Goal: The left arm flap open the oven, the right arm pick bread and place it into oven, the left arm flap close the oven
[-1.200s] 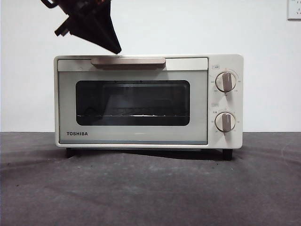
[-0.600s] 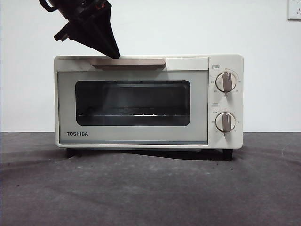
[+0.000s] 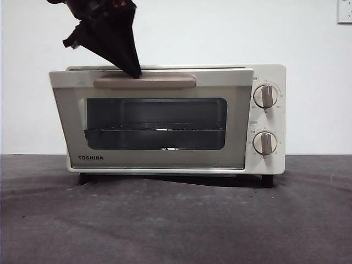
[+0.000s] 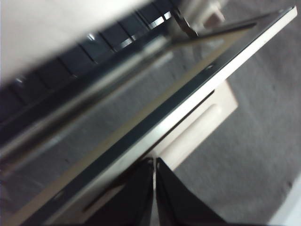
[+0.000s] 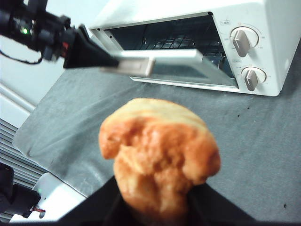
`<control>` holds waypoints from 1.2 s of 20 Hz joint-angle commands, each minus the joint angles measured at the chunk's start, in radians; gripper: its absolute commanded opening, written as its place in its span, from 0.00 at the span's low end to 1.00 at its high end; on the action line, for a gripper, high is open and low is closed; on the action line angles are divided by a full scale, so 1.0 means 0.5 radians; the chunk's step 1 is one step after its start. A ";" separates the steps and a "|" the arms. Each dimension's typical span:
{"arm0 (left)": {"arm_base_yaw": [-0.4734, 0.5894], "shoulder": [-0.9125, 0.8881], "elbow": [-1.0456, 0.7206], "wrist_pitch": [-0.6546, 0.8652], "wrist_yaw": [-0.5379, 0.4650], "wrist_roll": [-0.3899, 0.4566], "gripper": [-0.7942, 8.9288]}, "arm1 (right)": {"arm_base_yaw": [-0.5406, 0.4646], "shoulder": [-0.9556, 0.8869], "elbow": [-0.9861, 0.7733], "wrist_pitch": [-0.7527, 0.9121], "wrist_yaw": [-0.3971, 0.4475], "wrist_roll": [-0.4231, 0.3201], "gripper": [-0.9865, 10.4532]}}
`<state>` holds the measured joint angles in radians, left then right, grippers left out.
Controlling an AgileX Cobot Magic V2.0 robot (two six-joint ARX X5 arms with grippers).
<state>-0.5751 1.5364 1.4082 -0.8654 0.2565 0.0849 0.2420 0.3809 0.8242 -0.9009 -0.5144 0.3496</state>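
Grey table (image 3: 176, 220): oven (image 3: 165, 118) door ajar w/ left end effector (image 3: 133, 71) at handle (image 3: 144, 82).

The left gripper (image 4: 154, 162) has its jaws pressed together at the beige handle (image 4: 197, 127) of the oven (image 4: 141, 132) door. The door is tilted open above the grey worktop (image 4: 263, 141).

Dark grey worktop (image 3: 176, 220) carrying one appliance

The cloth-like grey surface shows faint creases, and the cream oven (image 3: 269, 118) stands on it on short black feet, set well back near the white wall, door tilted partly open.
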 commanded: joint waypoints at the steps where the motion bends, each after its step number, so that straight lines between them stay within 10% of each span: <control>1: -0.069 0.073 -0.076 0.005 -0.115 0.021 0.10 | 0.008 0.002 0.032 0.022 0.019 0.017 0.17; 24: -0.426 -0.409 -1.212 0.917 -0.301 -0.474 0.10 | 0.008 0.002 0.032 0.080 0.049 -0.012 0.17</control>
<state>-0.7780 1.3270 0.8001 -0.4137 0.1036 -0.1459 0.2420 0.3809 0.8242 -0.8742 -0.4934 0.3485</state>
